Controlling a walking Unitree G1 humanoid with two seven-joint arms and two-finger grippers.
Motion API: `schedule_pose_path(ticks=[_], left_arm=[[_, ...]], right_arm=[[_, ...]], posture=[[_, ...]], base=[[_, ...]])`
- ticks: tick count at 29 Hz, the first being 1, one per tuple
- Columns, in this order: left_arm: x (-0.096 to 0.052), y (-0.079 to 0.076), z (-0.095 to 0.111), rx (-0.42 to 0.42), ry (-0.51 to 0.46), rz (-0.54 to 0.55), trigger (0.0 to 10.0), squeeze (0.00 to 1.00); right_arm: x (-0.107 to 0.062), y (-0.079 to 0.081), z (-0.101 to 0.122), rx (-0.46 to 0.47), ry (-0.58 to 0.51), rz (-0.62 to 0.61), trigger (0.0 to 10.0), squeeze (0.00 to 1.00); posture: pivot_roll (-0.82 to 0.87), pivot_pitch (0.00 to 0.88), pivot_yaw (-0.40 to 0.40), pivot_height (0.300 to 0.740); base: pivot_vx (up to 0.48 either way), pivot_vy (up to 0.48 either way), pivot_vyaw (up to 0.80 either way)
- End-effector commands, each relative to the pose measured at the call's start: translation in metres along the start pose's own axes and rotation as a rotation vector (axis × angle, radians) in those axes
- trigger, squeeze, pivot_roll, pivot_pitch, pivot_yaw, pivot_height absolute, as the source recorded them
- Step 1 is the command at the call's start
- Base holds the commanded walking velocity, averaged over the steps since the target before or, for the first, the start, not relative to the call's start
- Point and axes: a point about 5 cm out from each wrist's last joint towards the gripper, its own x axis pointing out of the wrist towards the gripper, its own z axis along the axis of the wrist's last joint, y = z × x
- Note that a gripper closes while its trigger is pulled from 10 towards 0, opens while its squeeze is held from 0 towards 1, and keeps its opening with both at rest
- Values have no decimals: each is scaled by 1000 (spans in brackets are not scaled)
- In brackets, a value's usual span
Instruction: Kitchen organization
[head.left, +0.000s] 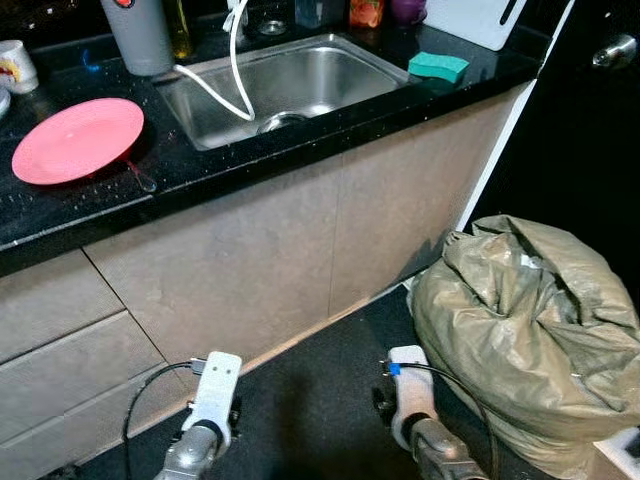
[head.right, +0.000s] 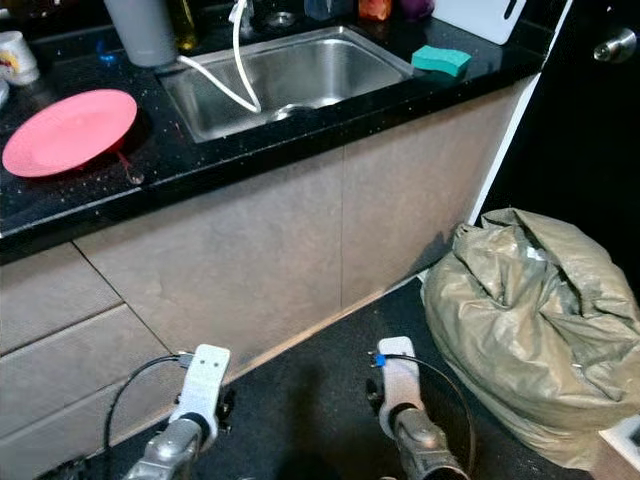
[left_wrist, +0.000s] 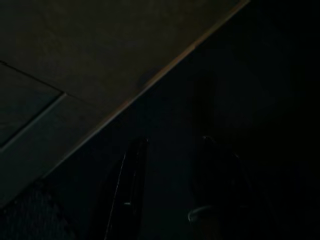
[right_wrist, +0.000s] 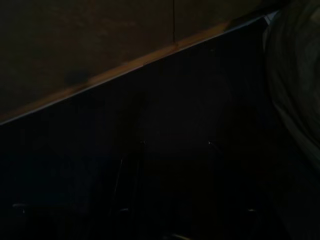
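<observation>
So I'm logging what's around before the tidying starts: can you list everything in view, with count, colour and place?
plate: one, pink, on the black countertop, left of the sink
sink: one, steel, set in the countertop
hose: one, white, hanging into the sink
sponge: one, green, on the countertop right of the sink
canister: one, grey, behind the sink's left corner
mug: one, white, far left on the countertop
sack: one, olive, on the dark floor at right
cabinet fronts: beige, under the countertop
left gripper: hanging idle, open
right gripper: hanging idle, open
</observation>
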Motion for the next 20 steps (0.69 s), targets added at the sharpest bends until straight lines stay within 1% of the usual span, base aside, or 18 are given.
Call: schedule_pose_path(ticks=[1, 2, 5, 7, 8, 9, 11, 13, 16, 18, 20], left_arm=[[0, -5, -7, -8, 42, -6, 10000, 0], [1, -7, -4, -4, 37, -16, 10000, 0], [2, -6, -2, -17, 34, 0, 10000, 0], [1, -4, -4, -17, 36, 8, 10000, 0], [-1, 1, -8, -23, 41, 28, 10000, 0], [-1, 1, -8, -23, 41, 28, 10000, 0], [-4, 5, -15, -17, 55, 36, 10000, 0], [-5, 6, -18, -17, 62, 36, 10000, 0], [-8, 3, -24, -14, 75, 37, 10000, 0], [-9, 3, -25, -15, 75, 44, 10000, 0], [-10, 5, -26, -35, 71, 65, 10000, 0]], right_arm=[[-2, -4, -3, 34, -11, -14, 10000, 0], [-2, -6, -1, 58, -21, -24, 10000, 0], [-2, -3, -1, 14, -18, 13, 10000, 0], [-2, -2, -2, 6, -12, 20, 10000, 0], [-2, 0, -3, 7, -2, 23, 10000, 0], [-2, 0, -3, 7, -2, 23, 10000, 0], [-1, 3, -4, -4, 15, 24, 10000, 0], [0, 3, -3, -5, 10, 24, 10000, 0], [1, 2, 2, -6, -2, 30, 10000, 0], [1, 3, 2, -18, 2, 40, 10000, 0], [1, 2, 2, -32, 7, 52, 10000, 0]], posture=[[-30, 69, 56, 740], [-36, 82, 56, 740], [-23, 77, 44, 740], [-18, 75, 39, 740], [-18, 79, 26, 740], [-18, 79, 26, 740], [-34, 71, 30, 740], [-41, 72, 29, 740], [-35, 77, -12, 740], [-29, 77, -18, 740], [-19, 81, -33, 740]], base=[[0, 0, 0], [0, 0, 0], [0, 0, 0], [0, 0, 0], [0, 0, 0], [0, 0, 0], [0, 0, 0], [0, 0, 0], [0, 0, 0], [0, 0, 0], [0, 0, 0]])
